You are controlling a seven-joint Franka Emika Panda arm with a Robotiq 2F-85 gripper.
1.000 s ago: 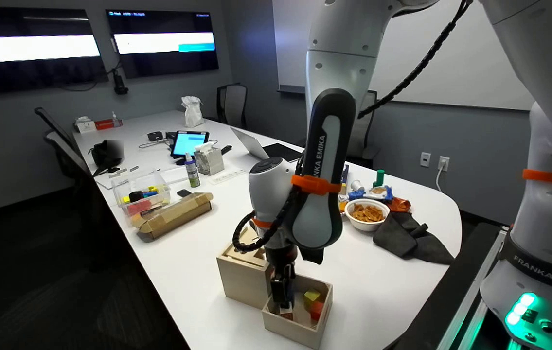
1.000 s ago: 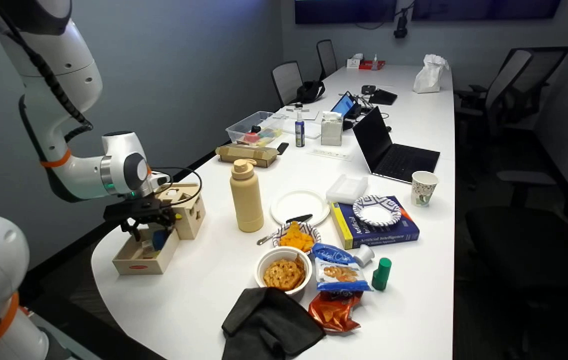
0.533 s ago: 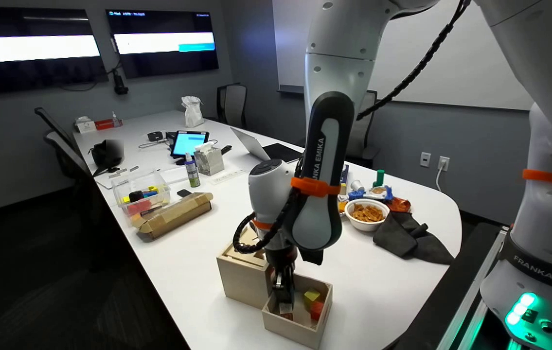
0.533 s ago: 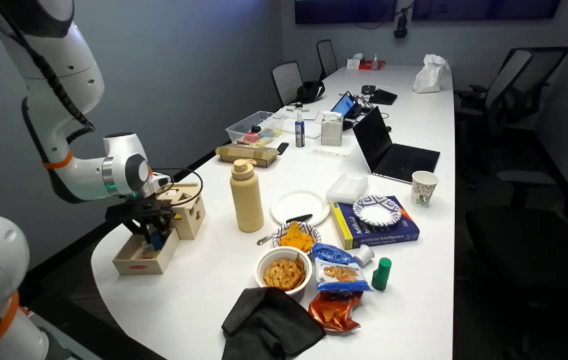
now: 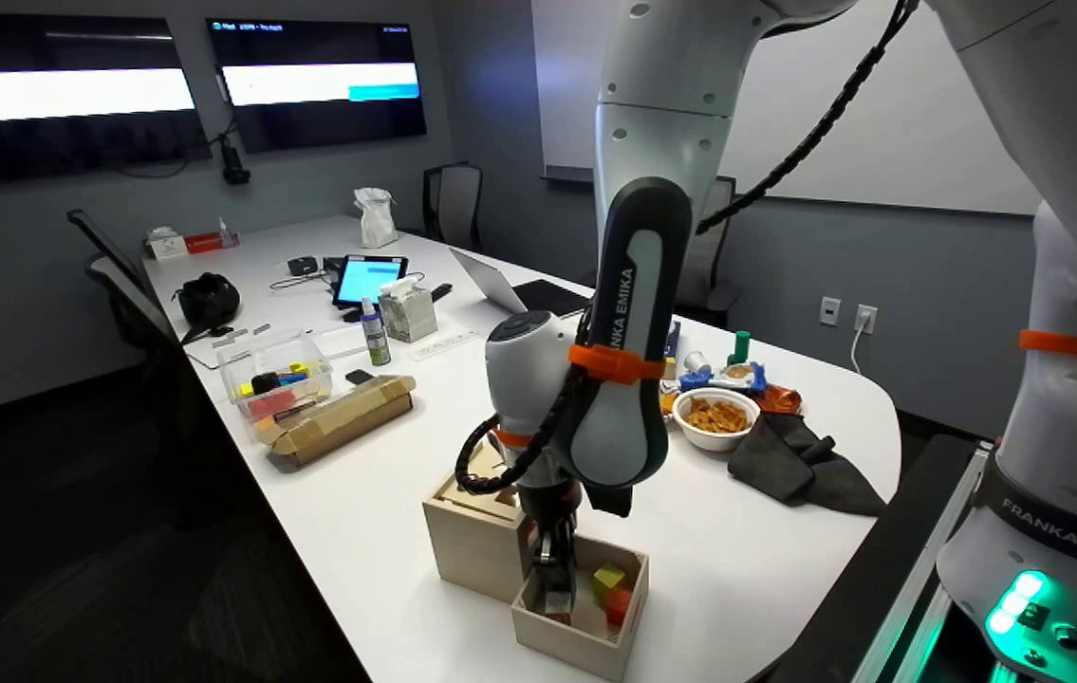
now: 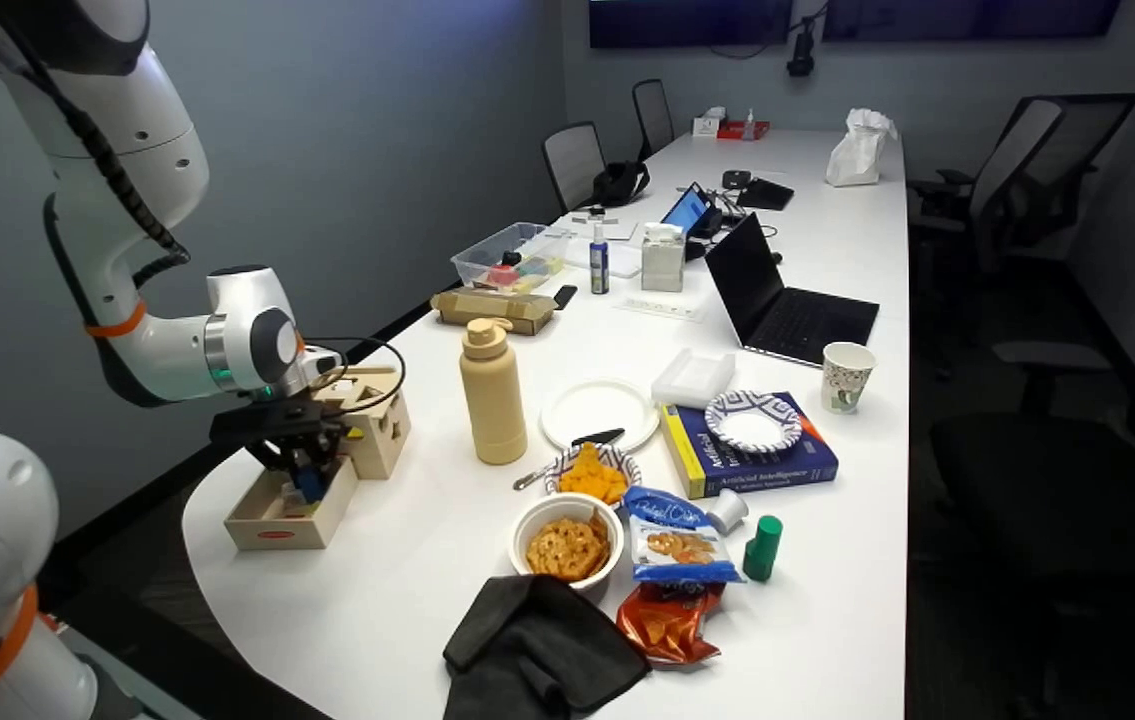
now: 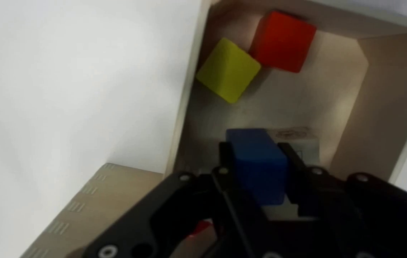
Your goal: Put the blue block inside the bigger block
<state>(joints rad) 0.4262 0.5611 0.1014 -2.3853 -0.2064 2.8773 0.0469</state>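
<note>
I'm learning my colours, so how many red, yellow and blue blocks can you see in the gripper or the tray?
Red block: 1, in the tray; a red patch behind the gripper is unclear
Yellow block: 1, in the tray
Blue block: 1, in the gripper
Total: 3

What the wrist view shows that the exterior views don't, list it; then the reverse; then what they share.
Only the wrist view clearly shows the claw gripping the blue block from both sides, and groups of short lines on the bigger block.
Only the exterior views show the white bowl, laptop and dark cloth.
All show the open wooden tray, the claw and the bigger block.
</note>
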